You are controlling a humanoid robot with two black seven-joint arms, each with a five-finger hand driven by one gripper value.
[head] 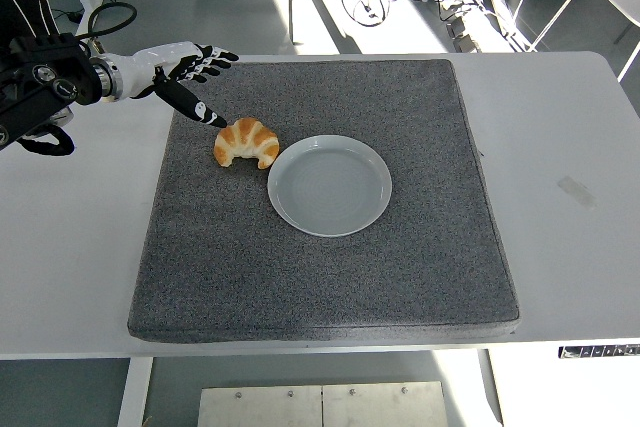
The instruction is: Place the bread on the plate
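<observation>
grey mat (320, 277) on white bench (560, 197); plate (329, 185) empty at centre. bread (246, 141) lies on mat, touching plate's left rim. left hand (185, 72) beyond it, fingers spread, holding nothing. risk: shallow grasp nudges bread against plate, shifting both.

The tabletop (570, 127) is showing a smooth, white, matt surface. Lying over its middle, the mat (330, 277) is looking like dark grey felt or foam, rough and speckled, with no shine. The plate (329, 185) is appearing pale grey and smooth, giving off a faint gloss along its rim. The bread (245, 141) is presenting a golden, ridged crust with a slight sheen. The left robot hand (185, 72) is showing hard white shells and black fingers, seemingly plastic.
</observation>
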